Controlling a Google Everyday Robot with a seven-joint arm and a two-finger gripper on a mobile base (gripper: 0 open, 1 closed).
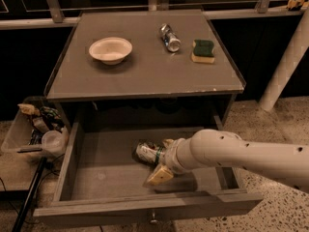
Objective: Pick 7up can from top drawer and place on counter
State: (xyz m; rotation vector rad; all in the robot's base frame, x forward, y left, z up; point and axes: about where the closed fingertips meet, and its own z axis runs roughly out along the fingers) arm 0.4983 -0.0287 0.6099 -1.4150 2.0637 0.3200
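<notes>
The 7up can (147, 152) lies on its side in the middle of the open top drawer (101, 175), white-silver with green markings. My gripper (162, 159) reaches into the drawer from the right, right at the can's right end. Its fingers are spread, one tan fingertip (158, 176) in front of the can and the other behind it, and they are not closed on the can. The counter (145, 76) is above the drawer. The drawer's knob (153, 220) shows on the front panel.
On the counter stand a white bowl (110, 49) at the left, a silver-blue can (169, 37) lying at the back middle and a green-yellow sponge (203, 50) at the right. A bin of clutter (36, 129) sits left of the cabinet. A white post (289, 57) rises at the right.
</notes>
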